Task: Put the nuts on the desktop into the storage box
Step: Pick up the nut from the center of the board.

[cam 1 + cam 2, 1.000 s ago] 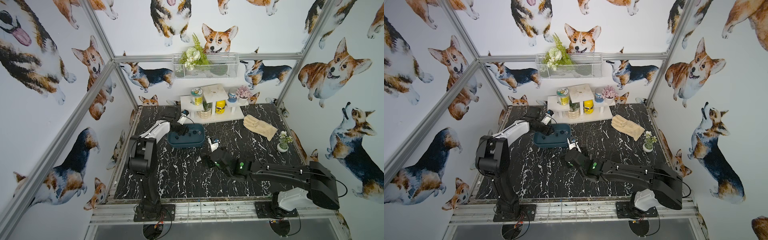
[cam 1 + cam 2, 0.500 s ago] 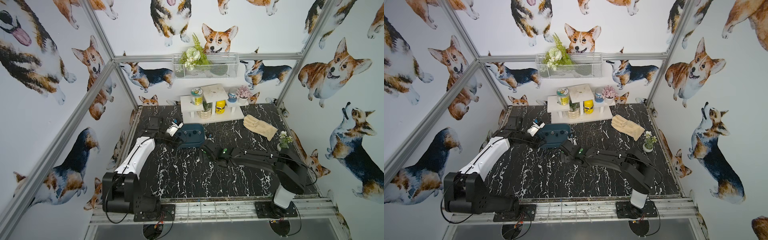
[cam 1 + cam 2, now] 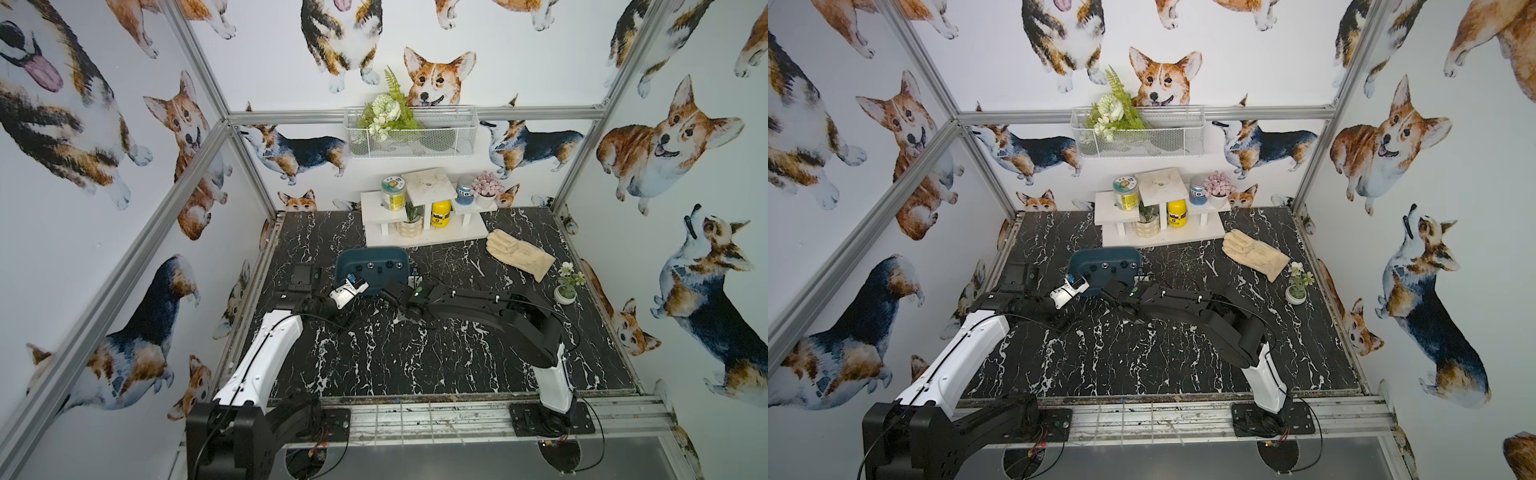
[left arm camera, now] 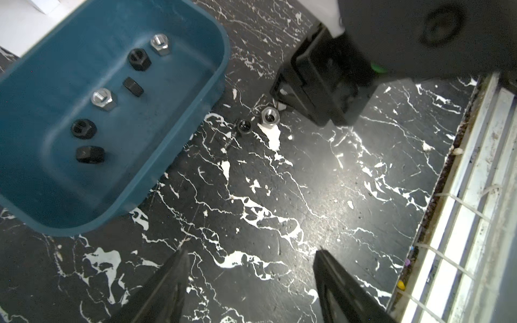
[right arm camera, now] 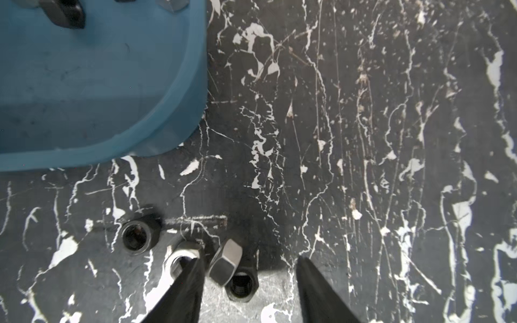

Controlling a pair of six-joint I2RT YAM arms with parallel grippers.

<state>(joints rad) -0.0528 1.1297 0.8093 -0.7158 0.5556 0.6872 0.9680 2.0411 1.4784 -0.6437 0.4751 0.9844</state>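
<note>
Black veined desk (image 3: 374,353) carries the teal box (image 4: 42,181), with six nuts (image 4: 103,98) inside. The left end effector (image 4: 251,251) hangs spread over bare desk, holding nothing. The right end effector (image 5: 249,260), also spread, straddles two of four nuts lying just beside the box's corner. Three lie flat, bores up; a silver nut (image 5: 225,261) is tipped on edge against a black one. They are hard, light and probably slick, so pinch across opposite flats.

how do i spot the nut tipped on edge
Near a rounded corner of the dark teal plastic storage box, hex nuts sit on the black marble desktop. Inside the right gripper, one silver nut stands tipped on edge; its neighbours lie flat.
</note>
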